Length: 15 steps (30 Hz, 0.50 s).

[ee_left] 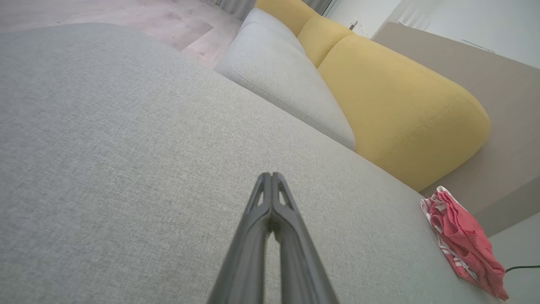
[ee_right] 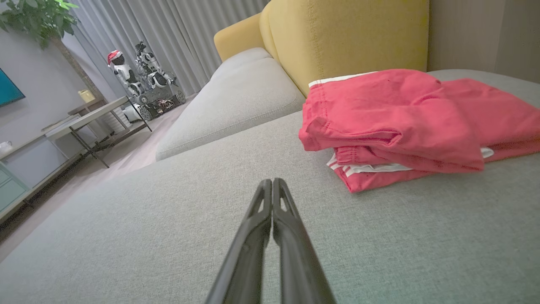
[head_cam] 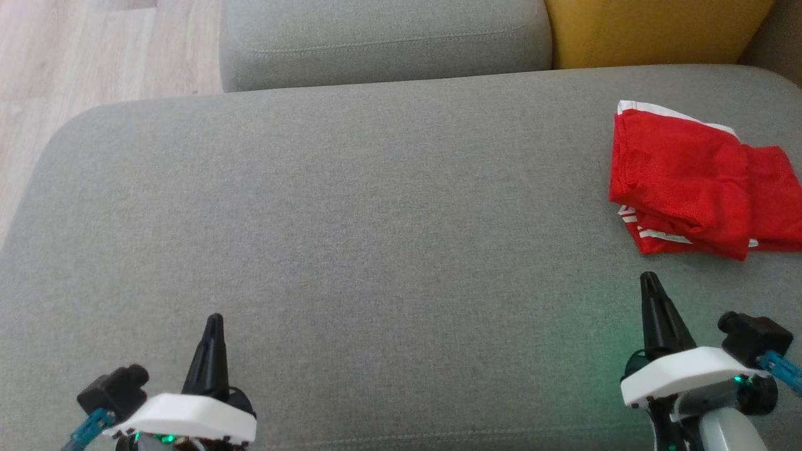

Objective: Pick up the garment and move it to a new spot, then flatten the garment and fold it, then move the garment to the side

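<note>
Garment [head_cam: 695,181] near right edge; left hand [head_cam: 214,319], right hand [head_cam: 648,279] closed above open seat [head_cam: 376,219].

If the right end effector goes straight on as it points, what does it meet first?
Probably the near corner of the red garment just ahead of the right end effector. The wrist view hints it might pass left of it onto the grey seat cushion; depth is unclear.

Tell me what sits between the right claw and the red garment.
Nothing but bare grey sofa cushion: the head view shows an empty stretch from the right claw to the garment, and the right wrist view agrees.
</note>
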{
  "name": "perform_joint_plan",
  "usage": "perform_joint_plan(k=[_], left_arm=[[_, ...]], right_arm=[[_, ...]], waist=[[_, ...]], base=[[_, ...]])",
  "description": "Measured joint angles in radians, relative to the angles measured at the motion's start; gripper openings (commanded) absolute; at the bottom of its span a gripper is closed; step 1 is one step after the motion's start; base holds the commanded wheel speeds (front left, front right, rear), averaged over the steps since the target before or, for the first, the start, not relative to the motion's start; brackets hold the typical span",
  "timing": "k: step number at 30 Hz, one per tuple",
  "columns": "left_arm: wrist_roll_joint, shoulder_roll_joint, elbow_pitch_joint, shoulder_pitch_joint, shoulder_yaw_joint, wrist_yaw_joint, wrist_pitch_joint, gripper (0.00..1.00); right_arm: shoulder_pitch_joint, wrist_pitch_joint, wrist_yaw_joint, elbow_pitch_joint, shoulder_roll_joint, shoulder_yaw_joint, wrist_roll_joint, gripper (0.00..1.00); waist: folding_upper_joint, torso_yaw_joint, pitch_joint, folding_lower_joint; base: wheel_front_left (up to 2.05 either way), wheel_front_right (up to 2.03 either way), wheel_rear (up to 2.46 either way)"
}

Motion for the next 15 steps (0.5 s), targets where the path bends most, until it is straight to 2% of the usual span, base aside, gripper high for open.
perform_joint_plan(k=[15], left_arm=[[-0.156, 0.001, 0.007, -0.018, 0.022, -0.009, 0.037, 0.0]], right_arm=[[-0.001, 0.026, 0.0, 0.0, 0.0, -0.021, 0.188, 0.0]], waist=[[0.0, 0.002, 0.0, 0.0]], base=[[0.0, 0.0, 0.0]])
